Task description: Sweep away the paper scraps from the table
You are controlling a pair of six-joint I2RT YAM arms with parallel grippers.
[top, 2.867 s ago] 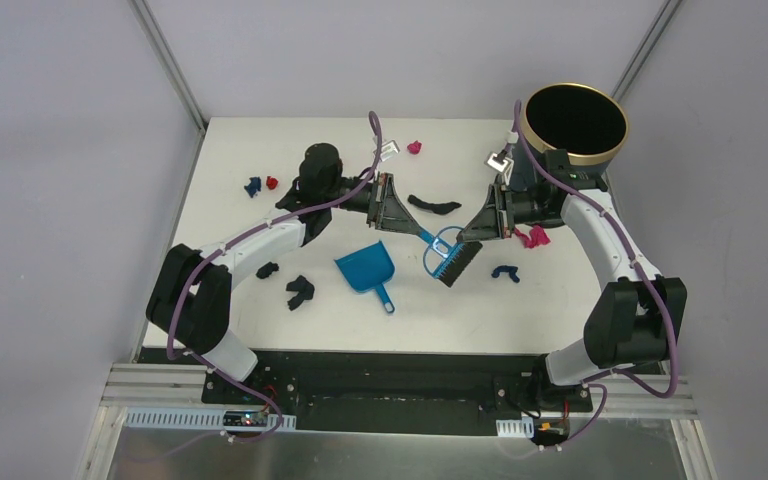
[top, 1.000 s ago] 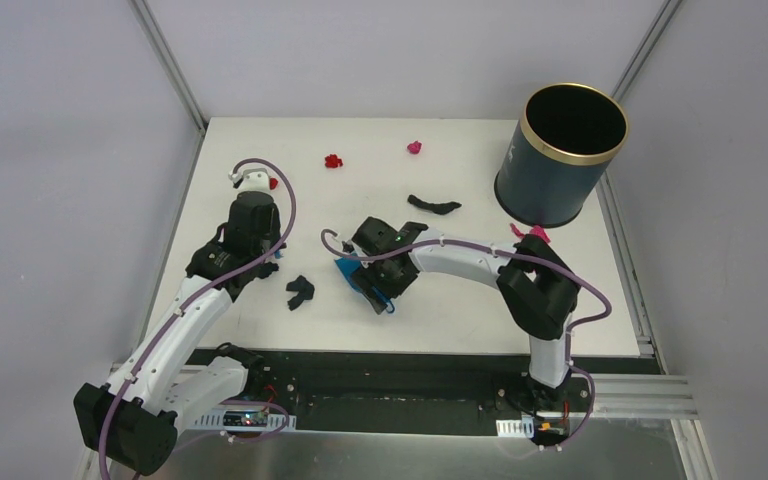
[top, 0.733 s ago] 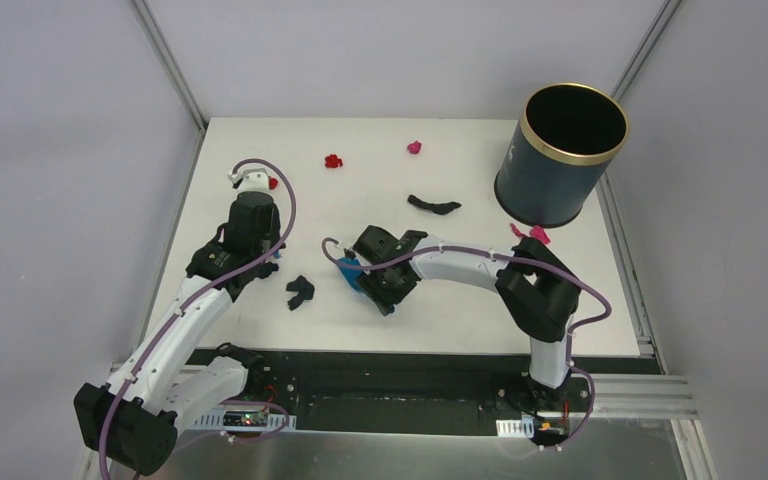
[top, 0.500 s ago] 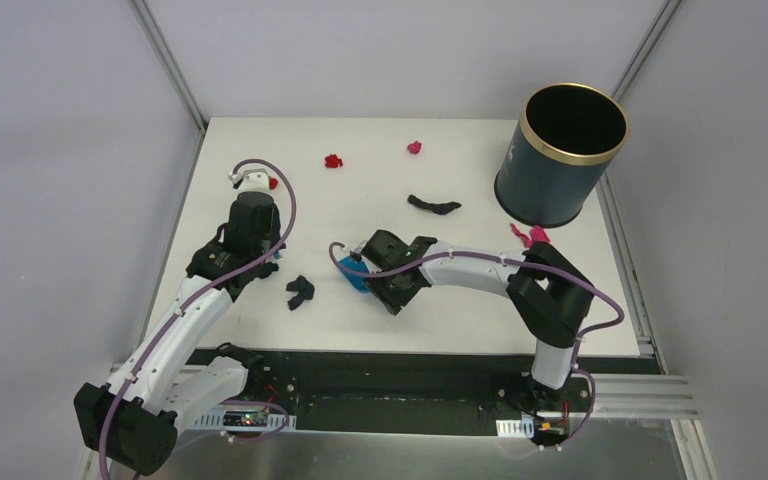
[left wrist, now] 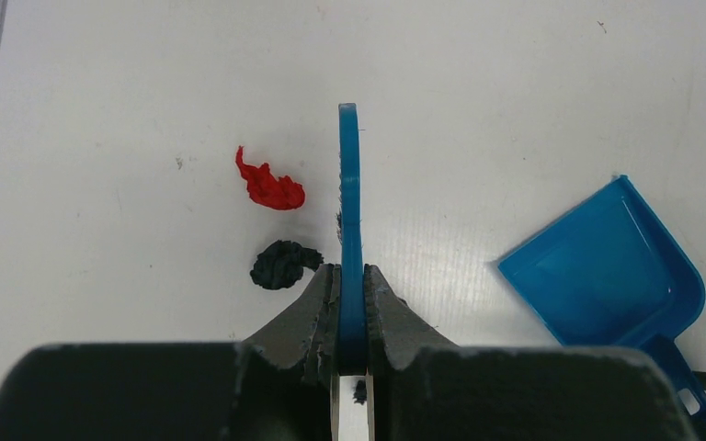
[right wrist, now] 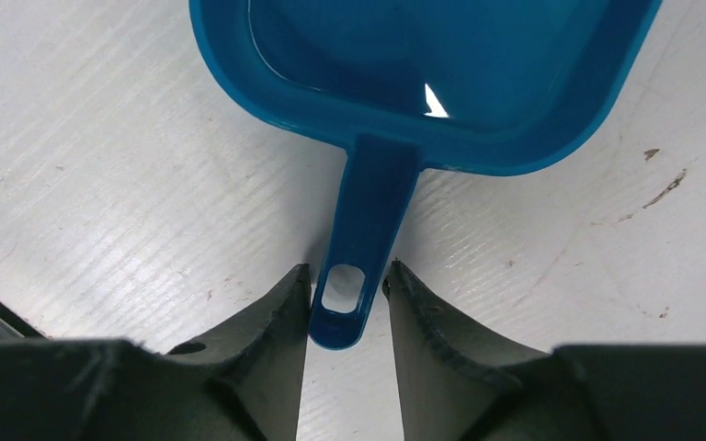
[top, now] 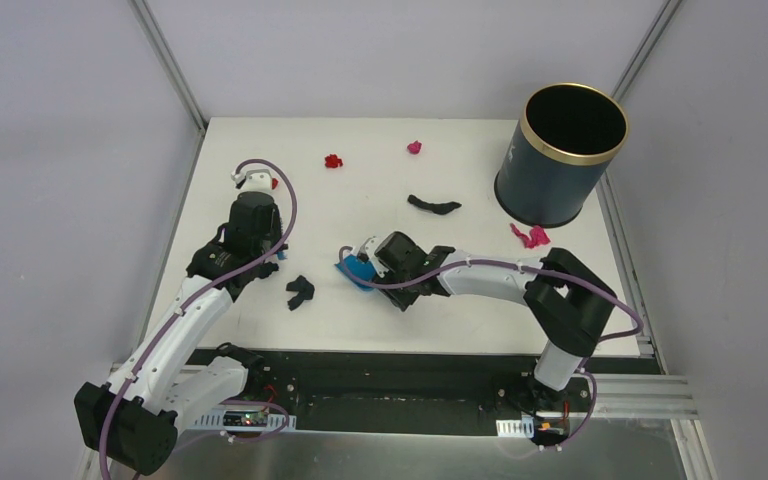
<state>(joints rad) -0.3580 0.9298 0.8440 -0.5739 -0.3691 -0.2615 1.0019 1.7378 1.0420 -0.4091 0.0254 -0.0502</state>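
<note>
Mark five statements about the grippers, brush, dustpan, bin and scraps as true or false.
1. The left gripper is shut on the blue brush. True.
2. The right gripper has one finger on each side of the dustpan handle. True.
3. The dustpan holds a red scrap. False: its inside is bare in the right wrist view.
4. The bin lies on its side. False: it stands upright, mouth up, at the far right corner of the table.
5. A red scrap and a dark scrap lie on the table beside the brush. True.
</note>
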